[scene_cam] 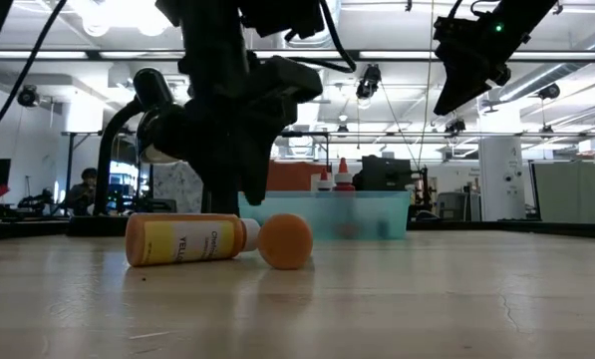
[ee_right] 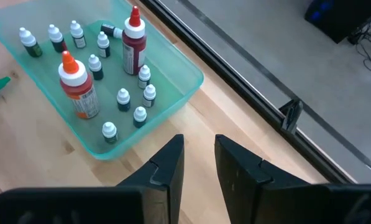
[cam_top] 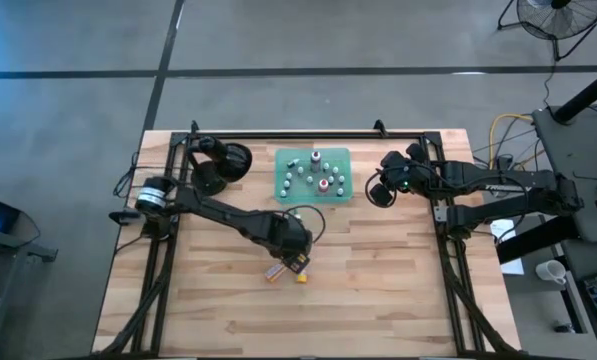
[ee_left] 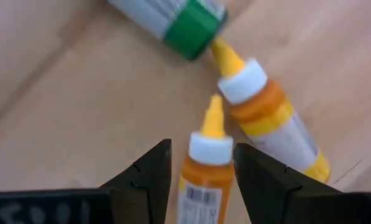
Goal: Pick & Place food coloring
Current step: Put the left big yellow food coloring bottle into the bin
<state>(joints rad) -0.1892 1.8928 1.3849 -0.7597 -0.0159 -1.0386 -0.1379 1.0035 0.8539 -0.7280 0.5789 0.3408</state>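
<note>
Overhead, the left gripper (cam_top: 294, 257) hung low over loose food coloring bottles (cam_top: 275, 272) at about six o'clock from the green tray (cam_top: 312, 196), its arm stretched diagonally across the counter (cam_top: 378, 290). The right gripper (cam_top: 380, 192) waited just at three o'clock of the tray.

Level with the counter, a yellow-labelled bottle (scene_cam: 185, 240) lay on its side, an orange round end (scene_cam: 285, 241) touching it (probably another bottle seen end-on).

From the left wrist, parted fingers (ee_left: 151, 168) flanked an orange bottle's (ee_left: 205, 174) neck without clamping it; it seemed light, smooth plastic, likely to roll, best taken across the body. A green-capped bottle (ee_left: 176, 18) lay near.

From the right wrist, its fingers (ee_right: 166, 165) stood parted, holding nothing.
</note>
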